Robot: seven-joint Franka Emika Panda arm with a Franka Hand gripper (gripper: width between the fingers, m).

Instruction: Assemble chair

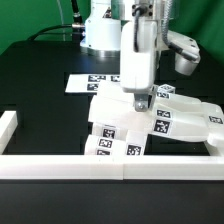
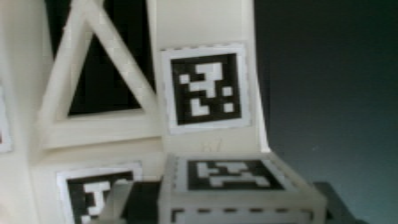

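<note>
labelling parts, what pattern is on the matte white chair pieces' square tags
Square tags carry black and white blocky codes; best in wrist view.

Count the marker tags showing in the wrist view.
3. A large tag on the upright panel; a second tag on top of the block; a third tag, cut off by the frame edge, beside it. More may be hidden.

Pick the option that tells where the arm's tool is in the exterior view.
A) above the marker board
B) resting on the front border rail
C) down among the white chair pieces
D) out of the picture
C: the tool reaches down onto the tagged white pieces of the chair, nearer the camera than the marker board and well short of the front rail.
</note>
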